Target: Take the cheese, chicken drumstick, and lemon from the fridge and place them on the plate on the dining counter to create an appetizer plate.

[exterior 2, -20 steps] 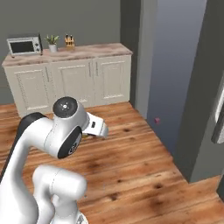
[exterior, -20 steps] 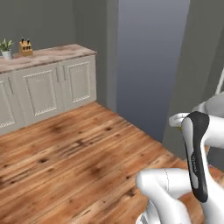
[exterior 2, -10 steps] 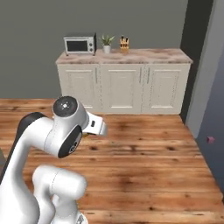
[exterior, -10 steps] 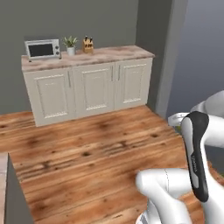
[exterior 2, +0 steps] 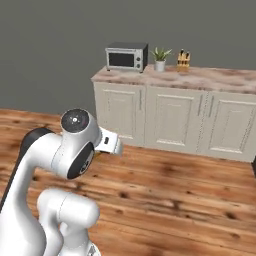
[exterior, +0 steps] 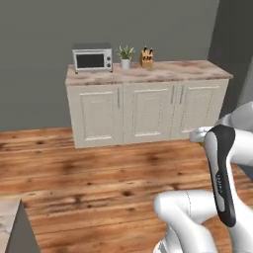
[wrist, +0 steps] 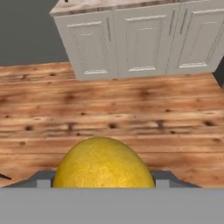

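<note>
Wooden floorboards (wrist: 131,113) run under the robot toward a grey wall. Nearest, the lemon (wrist: 103,164) sits at the end effector (wrist: 103,186), seemingly clamped between its tips, though the fingers are mostly hidden. Beyond stands a white cabinet (exterior: 148,111) with a marbled tabletop (exterior: 163,71), bearing a microwave (exterior: 92,58), a potted plant (exterior: 126,57) and a knife block (exterior: 146,58).
</note>
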Motion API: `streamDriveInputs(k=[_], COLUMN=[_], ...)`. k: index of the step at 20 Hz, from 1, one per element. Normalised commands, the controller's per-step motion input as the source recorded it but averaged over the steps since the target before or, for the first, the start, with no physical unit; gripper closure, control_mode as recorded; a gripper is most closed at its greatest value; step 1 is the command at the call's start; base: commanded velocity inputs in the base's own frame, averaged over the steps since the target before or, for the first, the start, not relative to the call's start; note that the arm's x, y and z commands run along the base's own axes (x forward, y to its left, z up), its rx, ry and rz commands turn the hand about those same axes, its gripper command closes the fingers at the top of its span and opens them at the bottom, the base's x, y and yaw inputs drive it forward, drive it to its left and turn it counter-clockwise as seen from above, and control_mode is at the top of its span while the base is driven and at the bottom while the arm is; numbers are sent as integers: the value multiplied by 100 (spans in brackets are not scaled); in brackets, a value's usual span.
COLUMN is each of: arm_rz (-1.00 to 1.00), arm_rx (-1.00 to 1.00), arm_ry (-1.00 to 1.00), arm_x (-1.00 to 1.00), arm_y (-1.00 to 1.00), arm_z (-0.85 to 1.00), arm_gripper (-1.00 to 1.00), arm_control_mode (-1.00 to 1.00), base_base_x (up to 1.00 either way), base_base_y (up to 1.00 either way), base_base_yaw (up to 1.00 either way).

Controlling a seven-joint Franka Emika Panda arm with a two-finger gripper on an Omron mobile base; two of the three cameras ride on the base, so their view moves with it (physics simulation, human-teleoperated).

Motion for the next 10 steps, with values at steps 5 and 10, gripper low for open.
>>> streamDriveInputs(k=[5, 10], arm_rz=[0, 0], arm_rx=[0, 0], arm_ry=[0, 0], arm_x=[0, 0], arm_y=[0, 0], arm_z=[0, 0], arm_gripper=[100, 100], arm_control_mode=[100, 100], base_base_x=[100, 100], base_base_y=[-1, -9], base_base_yaw=[63, 74])
